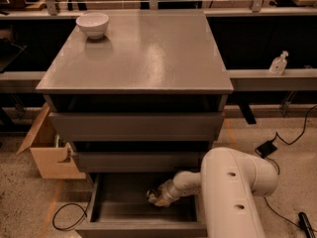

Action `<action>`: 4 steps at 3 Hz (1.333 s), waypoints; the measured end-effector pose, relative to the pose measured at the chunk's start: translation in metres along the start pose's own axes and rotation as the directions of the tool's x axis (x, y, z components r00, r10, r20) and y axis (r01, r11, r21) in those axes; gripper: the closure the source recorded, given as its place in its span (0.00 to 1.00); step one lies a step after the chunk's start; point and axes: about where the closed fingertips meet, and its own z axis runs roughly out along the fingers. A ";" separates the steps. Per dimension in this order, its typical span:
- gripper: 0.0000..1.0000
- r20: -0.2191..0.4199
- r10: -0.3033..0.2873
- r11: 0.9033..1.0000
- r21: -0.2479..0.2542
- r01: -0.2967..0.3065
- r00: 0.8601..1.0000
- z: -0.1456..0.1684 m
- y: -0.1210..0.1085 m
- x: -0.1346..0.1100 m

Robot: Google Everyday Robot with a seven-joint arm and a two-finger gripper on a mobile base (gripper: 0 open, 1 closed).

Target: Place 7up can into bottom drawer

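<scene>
1. The can lies right at the gripper's tip, low inside the open bottom drawer, near its middle.
2. The gripper reaches into that drawer from the right. I cannot tell whether it is clamped on the can or spread.
3. Above the gripper are two more drawers. Far up and to the left, a white bowl stands on the cabinet top.

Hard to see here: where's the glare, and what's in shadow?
Camera view: pale glare streaks the flat grey cabinet top; the white round bowl mirrors faintly below itself. Same camera view, lower down: the open grey bottom drawer lies in shadow, the robot's pincer low inside it.
</scene>
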 end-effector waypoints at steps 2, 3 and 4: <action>0.17 0.011 0.003 1.000 -0.002 -0.003 1.000 0.000 0.003 0.001; 0.00 0.015 0.004 1.000 -0.002 -0.004 1.000 -0.001 0.003 0.002; 0.00 0.047 0.019 1.000 0.004 -0.020 0.999 -0.011 0.004 0.012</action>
